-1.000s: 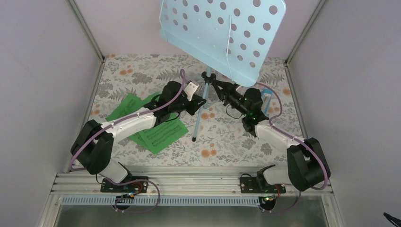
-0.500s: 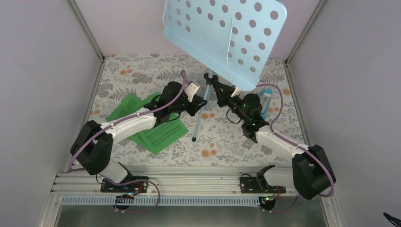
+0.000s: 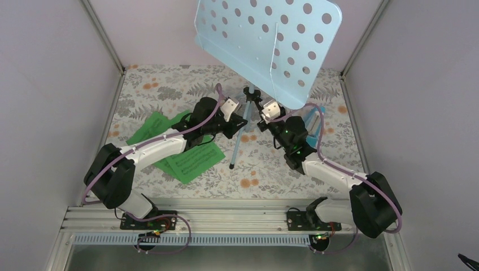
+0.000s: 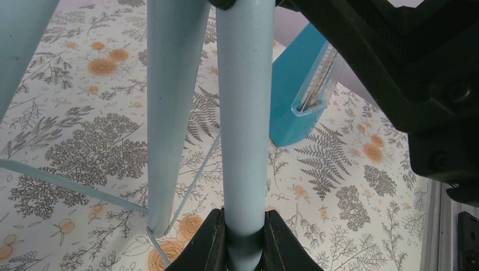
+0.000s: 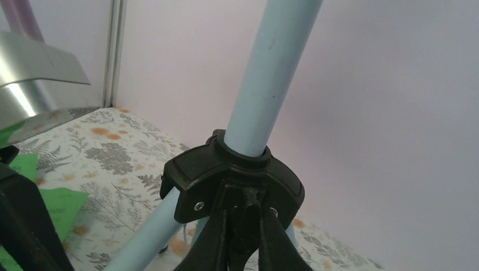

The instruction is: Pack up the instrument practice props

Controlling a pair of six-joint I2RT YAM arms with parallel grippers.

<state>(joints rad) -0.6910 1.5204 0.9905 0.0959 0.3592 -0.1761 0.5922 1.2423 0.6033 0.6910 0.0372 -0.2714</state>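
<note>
Music stand [image 3: 270, 42]: upright at the middle-back of the table [image 3: 164, 84]. Its hole-punched desk sits high and tilted, overhanging the rear half.

Left gripper [image 4: 244, 240]: jaws narrow, clamped on a pale blue tripod leg partway up.

Right gripper [image 5: 244, 231]: jaws almost shut, pinched on the knob at the side of the black collar [image 5: 231, 180] where the tripod legs meet. One leg [image 3: 237, 148] runs out toward me, its foot on the table.

My read of the step: collapse the tripod so the stand can be packed.
- Hold the leg steady with the left and let only the right work the collar along the pole's axis.
- Any sideways pull would swing the tall desk like a lever, so I would move slowly and keep both grips square.
- I cannot tell from here whether the collar is locked. If it resists, I stop rather than force it.

Surroundings:
- The metronome [image 4: 294, 96] stands just behind the pole on the right, near the right forearm. A folding leg or a dropped elbow could tip it.
- The green pages [image 3: 192, 161] lie loose under the left forearm, overlapping one another. A dragged arm would scatter them.
- The side walls [image 3: 56, 113] close in on both flanks, and the desk's far corner sits near the right wall.
- The best open room is the table strip between the leg's foot and the rail [image 3: 226, 217] at the near edge. That is where I would lay the stand down.
</note>
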